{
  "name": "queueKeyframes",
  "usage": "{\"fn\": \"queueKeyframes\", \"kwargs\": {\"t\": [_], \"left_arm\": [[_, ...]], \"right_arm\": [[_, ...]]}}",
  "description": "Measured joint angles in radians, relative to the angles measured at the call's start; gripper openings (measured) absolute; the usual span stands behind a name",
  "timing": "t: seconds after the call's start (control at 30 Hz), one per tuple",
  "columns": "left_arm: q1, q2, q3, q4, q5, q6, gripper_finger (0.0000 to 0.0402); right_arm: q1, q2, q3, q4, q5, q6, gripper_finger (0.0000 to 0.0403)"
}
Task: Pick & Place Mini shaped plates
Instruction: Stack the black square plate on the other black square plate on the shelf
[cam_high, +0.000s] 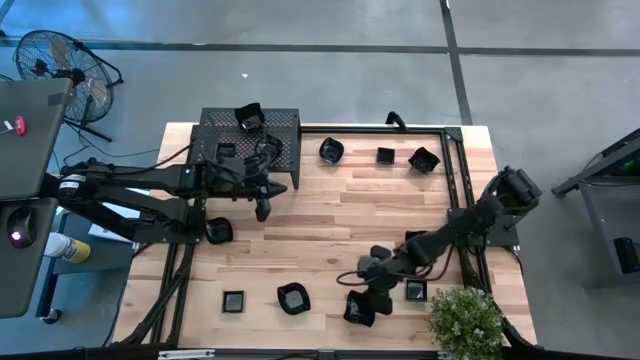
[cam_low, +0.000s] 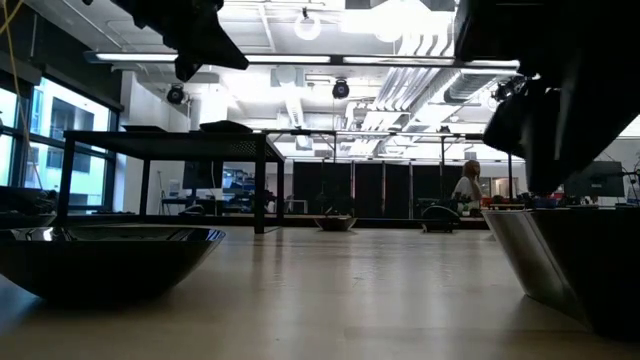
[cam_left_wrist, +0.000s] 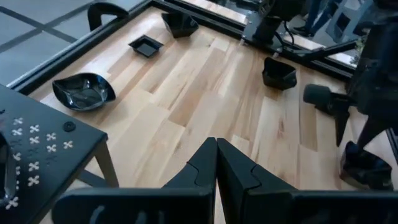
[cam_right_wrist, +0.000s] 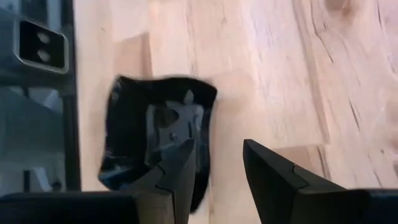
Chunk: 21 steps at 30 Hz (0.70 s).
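1. A mini shaped plate (cam_right_wrist: 158, 140) lies on the bench (cam_high: 330, 215) near its front right, under the right end effector (cam_high: 362, 303), whose fingers are spread.
2. Step: reaching; next, probably lower and close on its rim.
3. Left end effector (cam_left_wrist: 216, 163), closed and empty, waits by the rack (cam_high: 250, 140).
4. Roughly ten plates visible.

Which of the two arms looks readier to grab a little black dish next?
The right, probably. Its right gripper is open with one finger already over the rim of a black dish near the table's front. The left gripper is shut, over bare wood beside the rack.
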Motion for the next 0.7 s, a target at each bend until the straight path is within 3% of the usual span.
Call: {"fn": "queueKeyframes", "kwargs": {"t": [0.33,0.57,0.7], "left_arm": [[0.0,0.001,0.0,-0.032,0.036,0.002,0.0001],[0.0,0.001,0.0,-0.031,0.042,-0.011,0.0001],[0.0,0.001,0.0,-0.031,0.041,-0.023,0.0001]], "right_arm": [[0.012,-0.083,0.004,-0.451,-0.114,-0.134,0.013],[0.012,-0.226,-0.147,-0.453,-0.174,-0.092,0.013],[0.012,-0.277,-0.231,-0.34,-0.219,-0.06,0.013]]}}
